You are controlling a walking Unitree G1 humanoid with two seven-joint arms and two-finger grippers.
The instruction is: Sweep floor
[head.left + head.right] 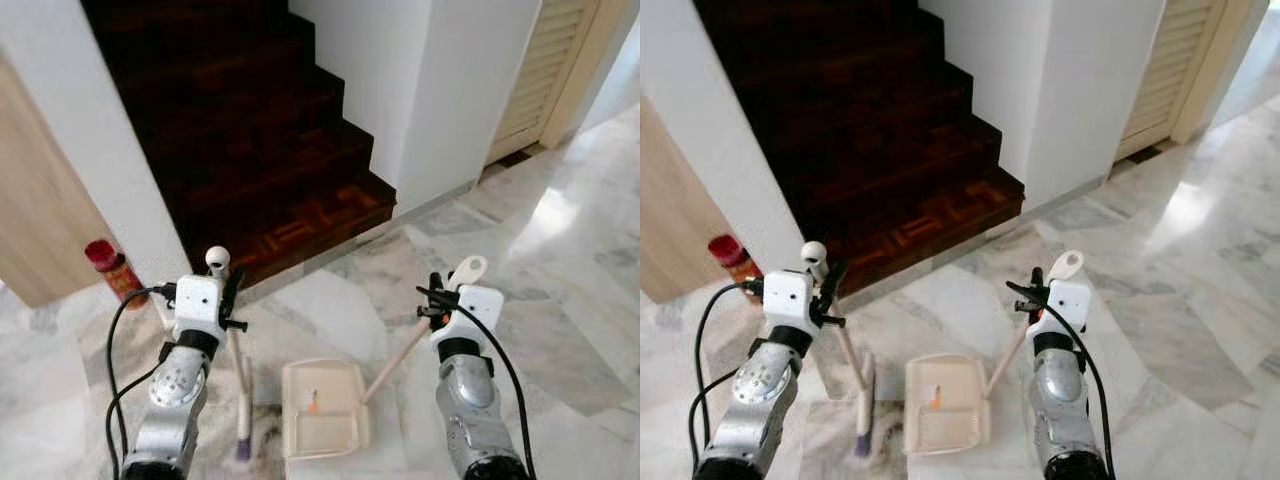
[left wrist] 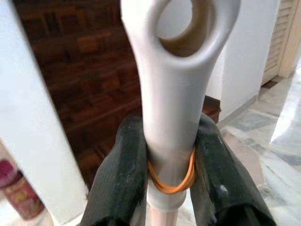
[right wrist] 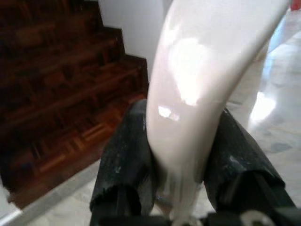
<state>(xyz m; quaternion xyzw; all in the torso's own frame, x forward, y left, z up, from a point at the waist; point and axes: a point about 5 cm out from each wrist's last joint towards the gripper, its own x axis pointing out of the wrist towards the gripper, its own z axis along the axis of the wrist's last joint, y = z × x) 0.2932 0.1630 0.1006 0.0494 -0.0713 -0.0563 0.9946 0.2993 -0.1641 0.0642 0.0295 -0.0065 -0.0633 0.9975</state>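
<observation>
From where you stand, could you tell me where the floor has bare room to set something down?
Bare marble floor spreads past the right hand toward the louvred door. It is crowded between the hands: dustpan and broom beside the left hand. A red jar stands by the wall.

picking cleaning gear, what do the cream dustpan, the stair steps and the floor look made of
Cream rectangular dustpan: looks like moulded plastic, smooth and matte, its handle glossy where the right gripper clamps it. Dark stair steps: likely varnished wood, showing parquet block patterns. Pale floor: seems polished marble, grey-veined, mirroring light.
</observation>
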